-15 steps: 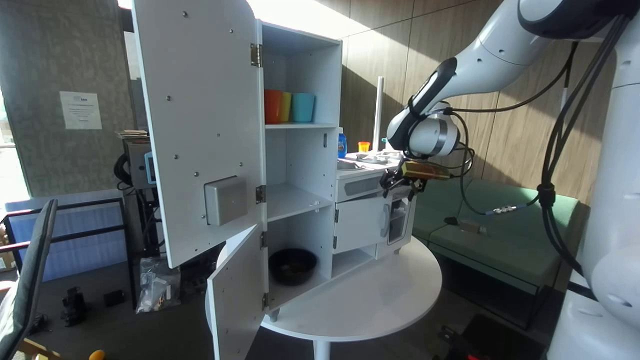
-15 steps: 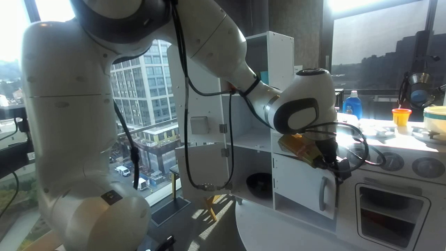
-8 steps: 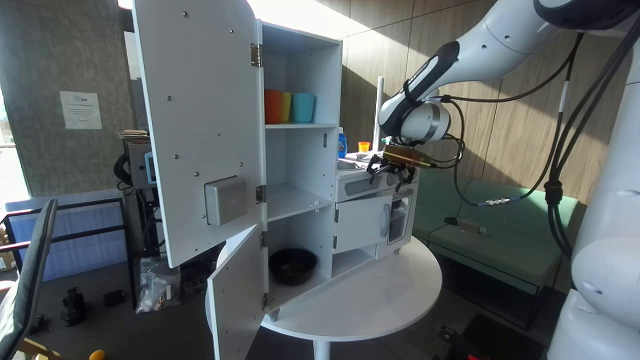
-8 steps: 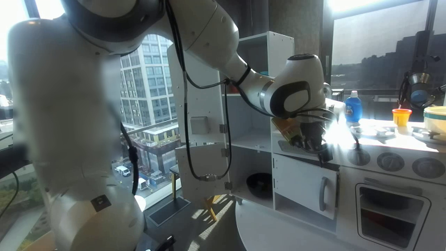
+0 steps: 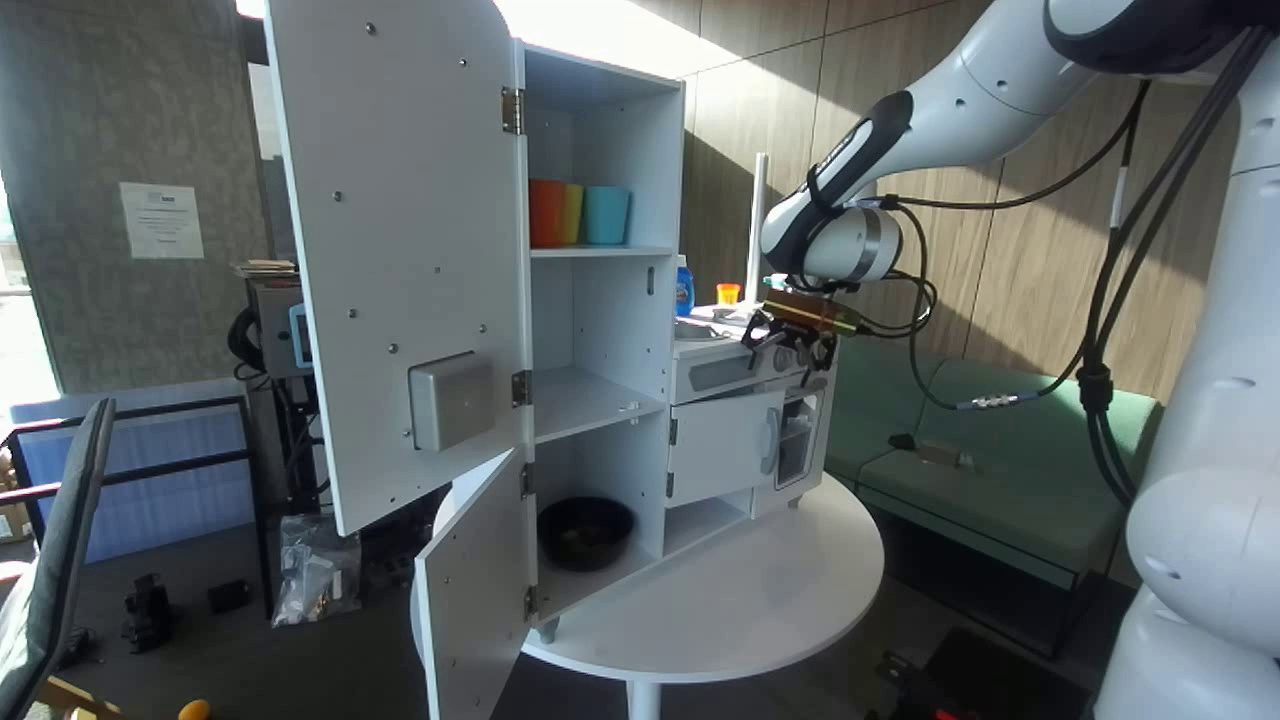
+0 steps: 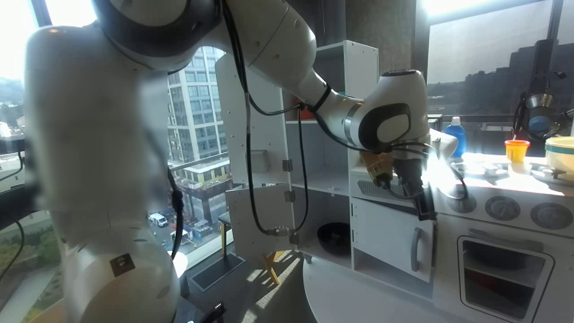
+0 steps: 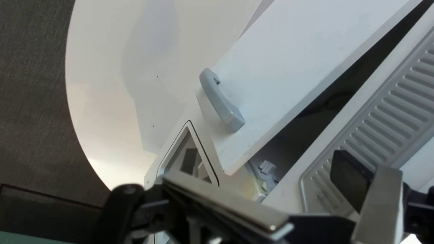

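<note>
Widely spread, empty hand (image 5: 779, 367) near ajar, smooth white door (image 7: 278, 74), curved grey handle (image 7: 221, 101), ribbed panel (image 7: 386, 120).

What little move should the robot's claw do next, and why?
I'd probably ease the claw gently down toward the grey handle. It's on the little white door, which stands ajar, with a dark gap showing along its top. The claw is higher than the handle, open and seemingly empty, so going lower looks sensible.
</note>
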`<state>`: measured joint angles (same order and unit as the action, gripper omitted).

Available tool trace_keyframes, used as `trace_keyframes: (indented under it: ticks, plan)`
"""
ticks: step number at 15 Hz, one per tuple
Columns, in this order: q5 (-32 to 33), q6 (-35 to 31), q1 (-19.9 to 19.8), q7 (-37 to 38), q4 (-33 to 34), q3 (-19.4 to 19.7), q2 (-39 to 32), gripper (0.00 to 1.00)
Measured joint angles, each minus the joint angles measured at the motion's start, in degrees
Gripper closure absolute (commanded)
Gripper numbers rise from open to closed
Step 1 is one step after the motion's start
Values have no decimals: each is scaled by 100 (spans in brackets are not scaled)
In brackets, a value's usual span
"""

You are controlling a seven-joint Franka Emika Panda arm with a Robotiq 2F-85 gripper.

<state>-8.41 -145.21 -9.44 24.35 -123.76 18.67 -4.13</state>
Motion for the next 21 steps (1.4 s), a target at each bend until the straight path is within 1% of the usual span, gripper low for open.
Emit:
trace_keyframes:
  ticks: [4, 6, 10, 12, 14, 16, 18, 21]
  plan:
    - [297, 128, -97, 300, 87, 0, -41, 0]
    - [374, 149, -117, 316, 80, 0, -42, 0]
    - [355, 109, -151, 254, -118, -12, -262, 0]
    - [209, -72, -173, 105, -239, -29, -319, 0]
    - [-207, -557, -217, -203, -394, -84, -318, 0]
    - [-794, -925, -288, -609, -497, -185, -317, 0]
    - [-1371, -1097, -378, -1058, -539, -296, -317, 0]
    - [-2197, -1135, -429, -1805, -577, -364, -299, 0]
